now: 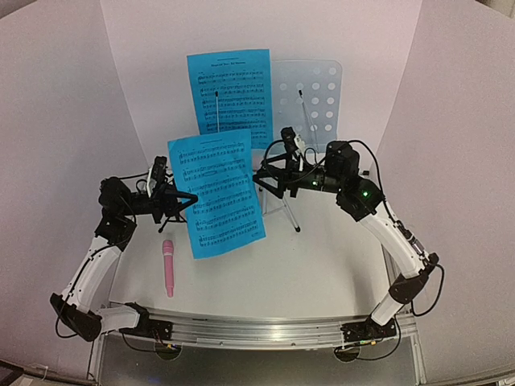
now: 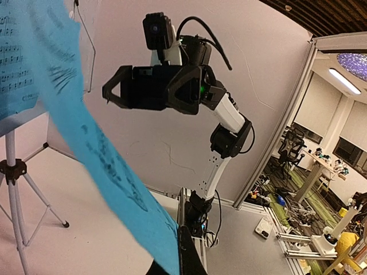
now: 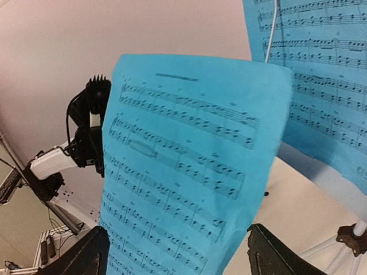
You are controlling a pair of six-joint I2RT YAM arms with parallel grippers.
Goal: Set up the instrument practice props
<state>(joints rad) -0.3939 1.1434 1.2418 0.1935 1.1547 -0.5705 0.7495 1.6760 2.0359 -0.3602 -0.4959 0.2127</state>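
Observation:
One bright-blue sheet of music (image 1: 231, 88) rests on the left half of the pale-blue perforated music stand (image 1: 314, 92) at the back. A second sheet (image 1: 216, 195) hangs in the air in front of it. My left gripper (image 1: 183, 201) is shut on that sheet's left edge; in the left wrist view the paper (image 2: 109, 166) runs down into the dark finger (image 2: 192, 258). My right gripper (image 1: 265, 178) stands open just right of the sheet, its fingers (image 3: 281, 255) wide on either side of the paper (image 3: 189, 172) without touching it. The pink microphone (image 1: 169, 268) lies on the table at front left.
The stand's slim tripod legs (image 1: 291, 213) spread on the table under my right gripper. Dark legs (image 1: 169, 221), perhaps the small black tripod, show below my left gripper. White walls enclose the table on the back and both sides.

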